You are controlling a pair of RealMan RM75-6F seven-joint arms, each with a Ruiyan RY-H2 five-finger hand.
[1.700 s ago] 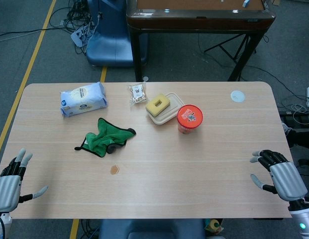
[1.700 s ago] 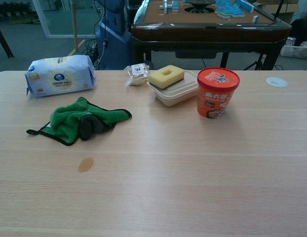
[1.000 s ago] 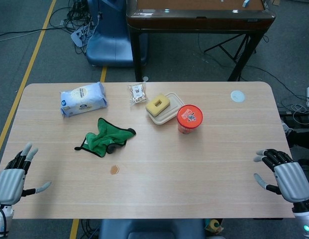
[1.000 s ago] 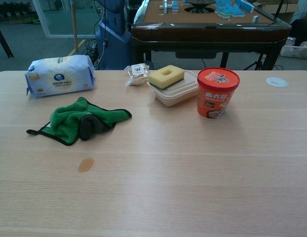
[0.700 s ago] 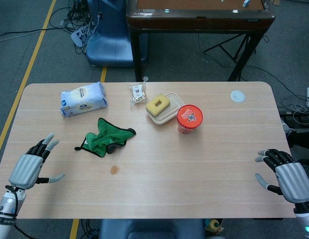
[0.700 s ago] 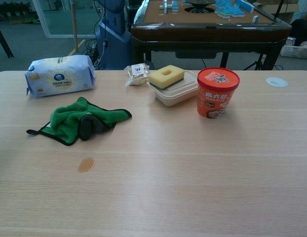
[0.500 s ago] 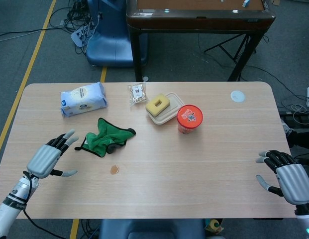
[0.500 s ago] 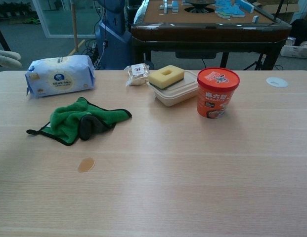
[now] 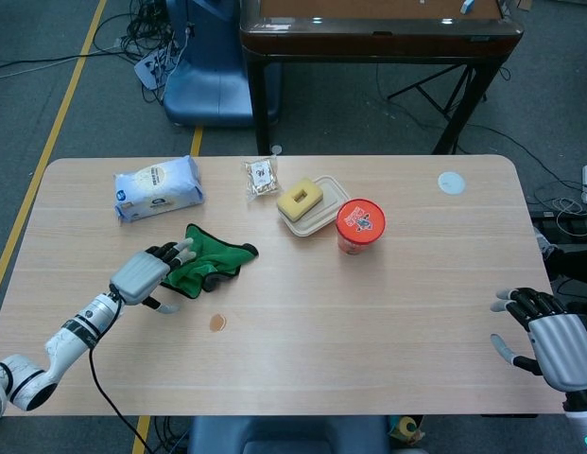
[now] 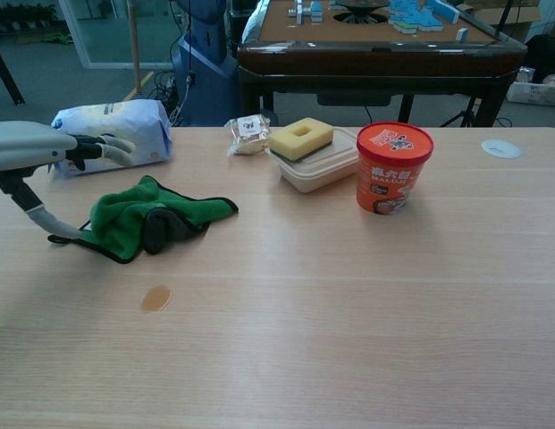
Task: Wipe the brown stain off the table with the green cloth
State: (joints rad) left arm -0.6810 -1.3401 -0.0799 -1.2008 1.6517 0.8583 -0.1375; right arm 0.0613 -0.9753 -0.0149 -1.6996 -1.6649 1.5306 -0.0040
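Left hand: the left hand [image 9: 142, 274] hovers over the left end of the green cloth [image 9: 206, 262], fingers spread and holding nothing; in the chest view the left hand [image 10: 31, 147] hangs above the cloth's left tip, thumb curving down beside it, and whether it touches the fabric cannot be told.
Green cloth: crumpled, left of the table's middle, just below the white tissue pack [image 9: 158, 187]; the chest view shows the green cloth [image 10: 134, 217] with a dark fold in its centre and a black trimmed edge.
Brown stain: the brown stain [image 9: 217, 323] is a small spot on bare wood just below the cloth, apart from it; also seen as the brown stain [image 10: 155, 298] in the chest view.
Open room, left: bare tabletop runs from the stain to the near edge of the table [image 9: 302, 378] and to the left edge.
Back row: small snack packet [image 9: 261, 177], a yellow sponge [image 9: 301, 198] on a beige lidded box [image 9: 318, 216], and a red cup [image 9: 359, 226] touching or just beside the box.
Open room, right: wide bare wood right of the cup; only a white disc [image 9: 451, 183] near the far right corner.
Right hand: the right hand [image 9: 550, 342] sits at the table's right near corner, fingers apart, holding nothing.
View difference: only the head view shows the right hand and the left forearm; the chest view shows the cup's printed side and blue tiles on the dark table [image 10: 375, 45] behind.
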